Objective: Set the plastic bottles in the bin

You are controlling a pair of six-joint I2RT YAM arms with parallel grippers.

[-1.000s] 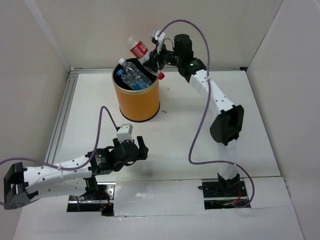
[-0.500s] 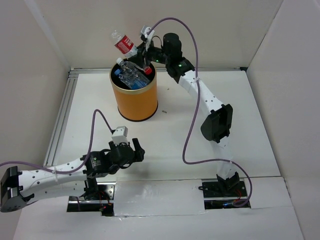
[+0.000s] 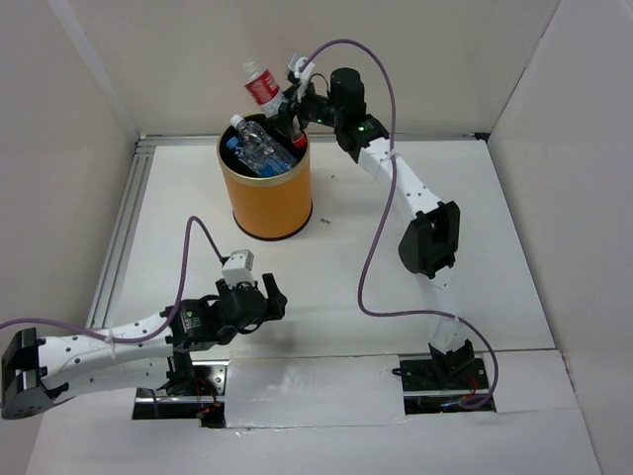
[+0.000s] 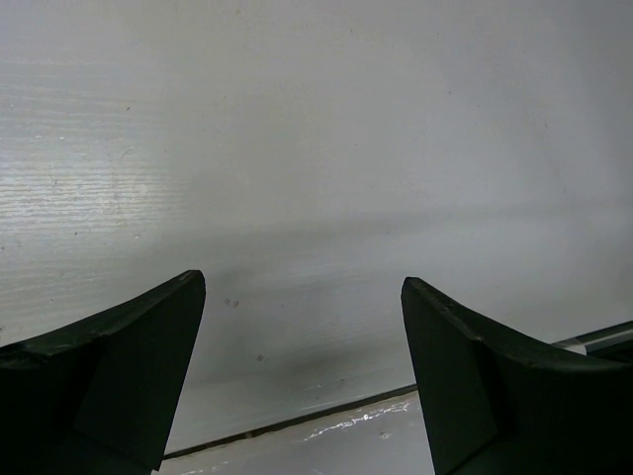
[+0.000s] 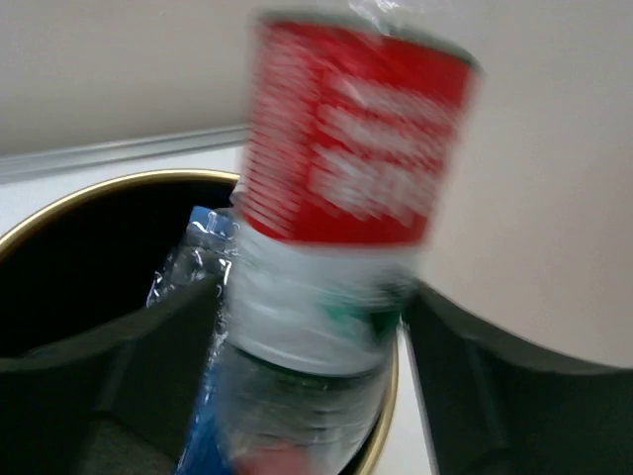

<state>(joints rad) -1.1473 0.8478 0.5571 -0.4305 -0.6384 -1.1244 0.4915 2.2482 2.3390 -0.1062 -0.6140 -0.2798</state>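
Observation:
The orange bin (image 3: 267,203) stands at the back of the table; its gold rim (image 5: 99,193) and black inside fill the right wrist view. A clear bottle with a blue label (image 3: 259,153) lies inside it. A red-labelled bottle (image 3: 263,87) tilts neck-down over the bin's right rim, its red cap (image 3: 299,142) inside. My right gripper (image 3: 293,114) is over that rim, open; the red-labelled bottle (image 5: 346,148) shows blurred between its spread fingers (image 5: 465,376). My left gripper (image 3: 272,297) hovers low over the bare table near the front, open and empty (image 4: 302,287).
White walls close in the table at the left, back and right. A metal rail (image 3: 124,228) runs along the left side. A taped seam (image 4: 326,421) crosses the table under the left gripper. The right arm's purple cable (image 3: 371,267) loops over the table's middle.
The right gripper's jaws have opened around the red-labelled bottle, which now stands steeper over the bin and blurs. The left arm drew back slightly a second ago, then held still.

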